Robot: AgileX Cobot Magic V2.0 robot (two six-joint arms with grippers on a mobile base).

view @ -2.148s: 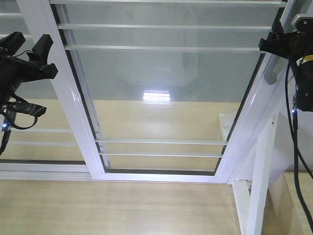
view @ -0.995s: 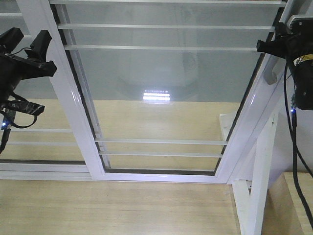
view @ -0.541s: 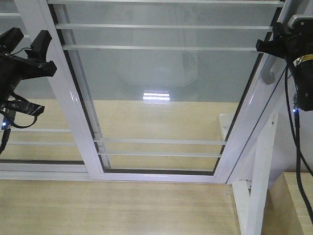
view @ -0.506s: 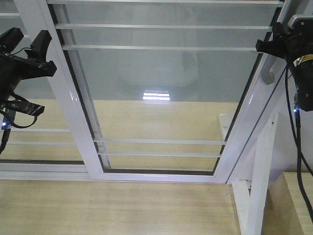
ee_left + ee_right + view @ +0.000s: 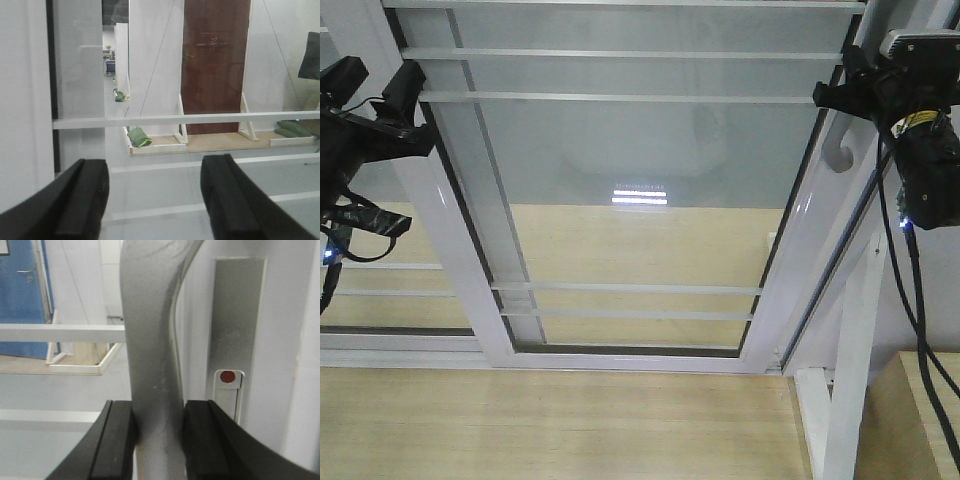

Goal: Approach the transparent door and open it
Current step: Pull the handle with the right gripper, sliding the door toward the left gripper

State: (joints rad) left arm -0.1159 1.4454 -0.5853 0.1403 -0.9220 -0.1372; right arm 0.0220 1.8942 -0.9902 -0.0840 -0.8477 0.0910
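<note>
While the right gripper [image 5: 157,440] has its two black pads clamped on either flank of the curved grey pull handle [image 5: 152,340], everything in the coming move turns on that grip. The handle runs straight up between the pads, long axis vertical in the wrist view. The grey lock plate [image 5: 235,330] with its red dot [image 5: 228,376] stands just beside it on the white frame. Nothing needs reaching for: the handle is already inside the fingers, and the right arm is plainly the one on it.

The left gripper [image 5: 156,200] is well apart from the handle, over by the door's opposite stile. Its fingers are spread and hold nothing, looking through glass at a white horizontal bar [image 5: 185,119].

From the front view, the transparent door [image 5: 620,150] fills the middle of the frame, with the handle at its right edge under the right gripper. To open it, my judgement is that the pull should go sideways toward the robot's left, across the handle's long axis and along the track.

Compared with half a second ago, the whole panel sits further left. Its left stile has slid toward the left gripper, and its lower right corner has drawn away from the white post with the slanted brace [image 5: 850,370]. A dark strip now shows between the door's right stile and the fixed frame. The right gripper has travelled left with the handle, so the door is partly open.
</note>
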